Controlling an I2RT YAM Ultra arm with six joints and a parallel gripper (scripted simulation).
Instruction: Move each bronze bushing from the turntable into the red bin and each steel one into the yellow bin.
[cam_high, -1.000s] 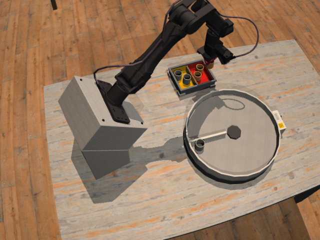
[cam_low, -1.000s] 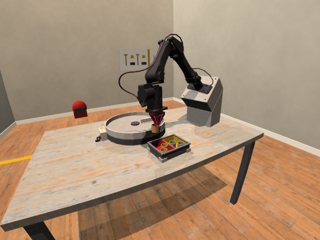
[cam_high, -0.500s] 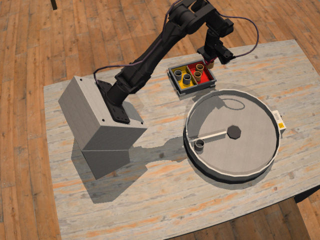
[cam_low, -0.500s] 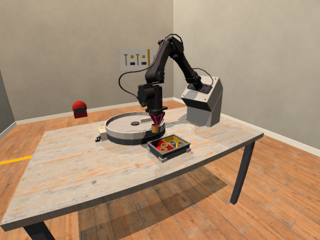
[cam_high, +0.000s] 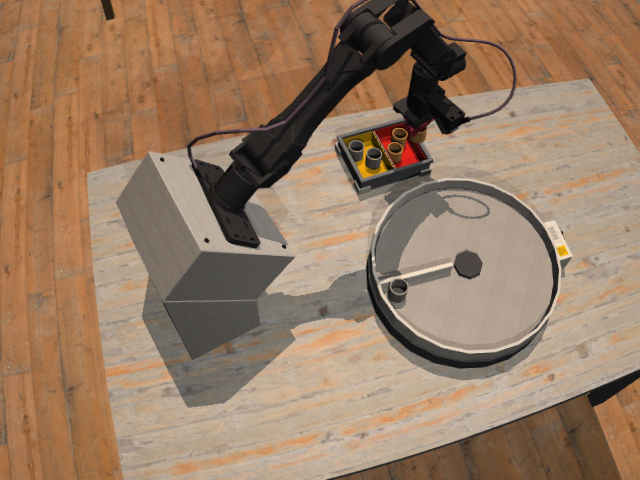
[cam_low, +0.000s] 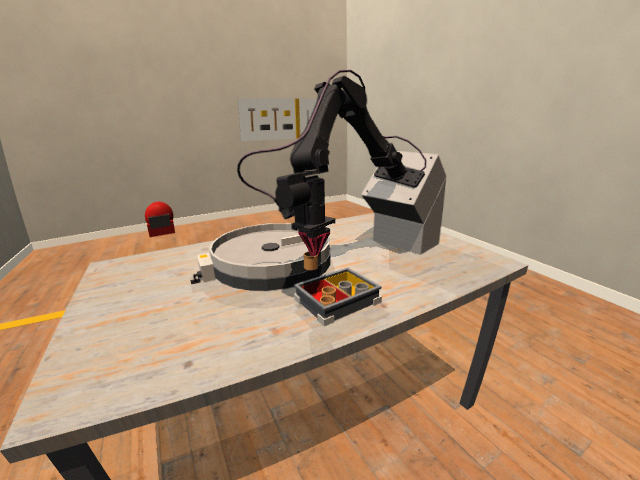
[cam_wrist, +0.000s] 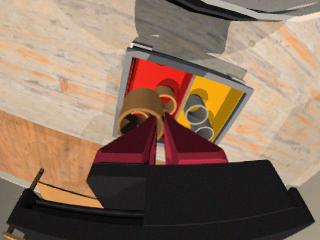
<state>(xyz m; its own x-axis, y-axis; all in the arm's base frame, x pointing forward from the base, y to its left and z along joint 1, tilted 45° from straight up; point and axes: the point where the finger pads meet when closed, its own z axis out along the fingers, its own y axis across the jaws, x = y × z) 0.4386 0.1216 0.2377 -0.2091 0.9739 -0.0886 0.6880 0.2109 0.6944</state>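
Observation:
My gripper (cam_high: 417, 130) is shut on a bronze bushing (cam_high: 418, 135) and holds it upright above the red bin (cam_high: 405, 147); it also shows in the exterior view (cam_low: 311, 260) and the wrist view (cam_wrist: 142, 112). The red bin holds two bronze bushings (cam_high: 397, 143). The yellow bin (cam_high: 364, 153) beside it holds two steel bushings (cam_high: 364, 153). One steel bushing (cam_high: 398, 286) stands on the turntable (cam_high: 465, 268) at its left rim, below the white divider bar (cam_high: 416, 272).
The two bins share one grey tray just behind the turntable. The arm's grey base block (cam_high: 193, 242) stands at the table's left. A small white control box (cam_high: 559, 246) sits on the turntable's right side.

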